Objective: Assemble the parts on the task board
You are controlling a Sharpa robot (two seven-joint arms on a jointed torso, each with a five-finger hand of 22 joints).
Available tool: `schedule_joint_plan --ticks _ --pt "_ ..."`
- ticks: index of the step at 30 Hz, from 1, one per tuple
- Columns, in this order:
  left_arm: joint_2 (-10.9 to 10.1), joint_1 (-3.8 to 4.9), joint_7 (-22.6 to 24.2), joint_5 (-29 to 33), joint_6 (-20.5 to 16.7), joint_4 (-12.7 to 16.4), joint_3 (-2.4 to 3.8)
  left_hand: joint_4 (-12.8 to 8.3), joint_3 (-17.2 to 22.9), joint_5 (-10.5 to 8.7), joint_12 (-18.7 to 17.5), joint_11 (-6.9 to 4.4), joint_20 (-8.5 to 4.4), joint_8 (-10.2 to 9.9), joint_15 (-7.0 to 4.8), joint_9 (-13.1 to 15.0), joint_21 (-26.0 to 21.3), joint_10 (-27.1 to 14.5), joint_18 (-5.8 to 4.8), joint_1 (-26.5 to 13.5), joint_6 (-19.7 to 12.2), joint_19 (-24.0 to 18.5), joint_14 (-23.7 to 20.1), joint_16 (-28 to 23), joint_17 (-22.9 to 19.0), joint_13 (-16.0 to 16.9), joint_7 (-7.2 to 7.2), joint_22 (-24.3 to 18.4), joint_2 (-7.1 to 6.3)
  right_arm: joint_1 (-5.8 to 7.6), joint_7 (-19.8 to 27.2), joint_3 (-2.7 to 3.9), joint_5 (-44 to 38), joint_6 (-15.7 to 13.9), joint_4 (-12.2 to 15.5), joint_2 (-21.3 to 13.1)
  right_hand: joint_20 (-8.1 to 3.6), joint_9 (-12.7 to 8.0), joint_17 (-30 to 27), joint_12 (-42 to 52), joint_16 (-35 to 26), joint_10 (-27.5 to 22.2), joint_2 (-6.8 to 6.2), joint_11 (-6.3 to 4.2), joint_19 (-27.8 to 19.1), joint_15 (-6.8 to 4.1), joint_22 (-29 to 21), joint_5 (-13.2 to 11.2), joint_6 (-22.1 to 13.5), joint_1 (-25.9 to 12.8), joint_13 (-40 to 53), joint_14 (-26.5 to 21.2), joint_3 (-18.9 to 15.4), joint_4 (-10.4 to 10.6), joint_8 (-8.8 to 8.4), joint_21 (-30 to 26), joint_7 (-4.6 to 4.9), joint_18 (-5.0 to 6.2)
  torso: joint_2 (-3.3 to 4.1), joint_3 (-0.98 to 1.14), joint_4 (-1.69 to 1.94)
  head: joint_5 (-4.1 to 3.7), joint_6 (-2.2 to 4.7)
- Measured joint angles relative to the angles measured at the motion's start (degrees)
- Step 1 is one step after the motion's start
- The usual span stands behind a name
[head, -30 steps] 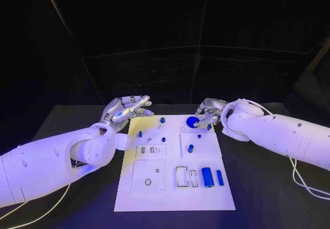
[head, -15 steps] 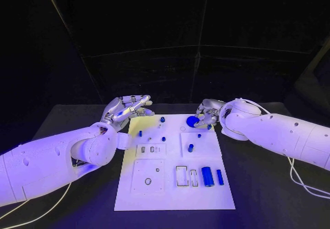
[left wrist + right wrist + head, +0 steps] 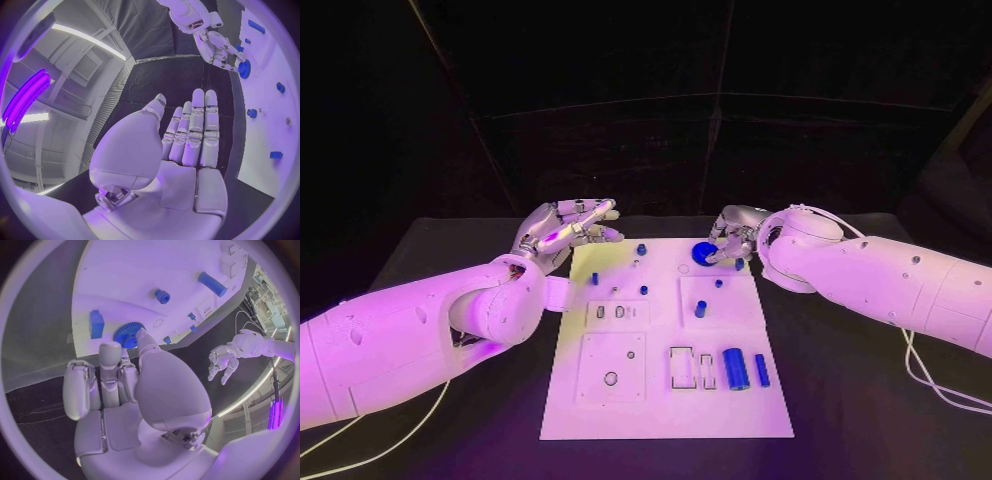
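right hand (image 3: 728,240) at the far right corner of the task board (image 3: 661,410), fingers pinching a blue gear (image 3: 704,253) just over the board | left hand (image 3: 567,228) empty, fingers straight and a little apart, off the board's far left corner above the tabletop (image 3: 862,400) | blue cylinder (image 3: 734,370) lies near the board's front right

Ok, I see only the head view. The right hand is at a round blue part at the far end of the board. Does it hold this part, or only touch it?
Observer: It holds it. In the right wrist view the right hand pinches the blue gear, toothed at its rim, between thumb and a finger.
Operator: And the left hand, is something in its palm?
Observer: No. In the left wrist view the left hand has its fingers straight and the palm bare.
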Motion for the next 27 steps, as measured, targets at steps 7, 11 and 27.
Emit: schedule_joint_plan --ticks 7,11,27 --pt "0.06 0.0 -0.22 0.0 0.21 -0.15 -0.01 -0.16 -0.16 0.0 0.0 0.0 0.0 0.0 0.0 0.0 0.0 0.0 0.0 0.0 0.0 0.0 0.0 0.0 0.0 0.0 0.0 0.0 0.0 0.0 -0.5 0.0 -0.7 -0.73 0.1 0.2 0.0 0.0 0.0 0.0 0.0 -0.01 0.31 0.01 0.0 0.0 -0.01 -0.02 0.0 -0.31 0.0 0.0 0.0 0.0 0.0 0.0 0.0 0.0 0.01 0.01 0.01 0.05 -0.09" --pt "0.08 0.0 -0.31 0.0 0.29 -0.19 -0.01 -0.16 -0.16 0.0 0.0 0.0 0.0 0.0 0.0 0.0 0.0 0.0 0.0 0.0 0.0 0.0 0.0 0.0 0.05 0.0 0.0 0.01 0.0 0.0 -0.68 0.0 -0.94 -0.97 0.11 0.39 0.0 -0.04 0.0 0.0 0.0 -0.01 0.31 0.01 0.0 0.0 -0.01 -0.02 0.0 -0.31 0.0 0.0 0.0 0.0 0.0 0.2 0.0 0.01 0.01 0.0 0.01 0.06 -0.13" --pt "0.29 -0.01 -0.51 -0.01 0.52 -0.25 -0.01 -0.16 -0.16 0.0 0.0 0.0 0.01 0.0 0.0 0.0 0.0 0.0 0.0 0.0 0.0 -0.01 0.0 0.0 0.13 0.0 0.0 -0.04 0.0 -0.03 -1.12 0.0 -1.51 0.2 -1.06 1.76 0.0 -0.08 -0.01 0.0 0.0 -0.02 0.3 0.01 -0.01 0.0 -0.02 -0.3 0.0 -0.31 -0.01 0.0 0.0 0.0 0.0 0.43 0.0 0.01 0.02 0.0 0.09 -0.09 -0.3"
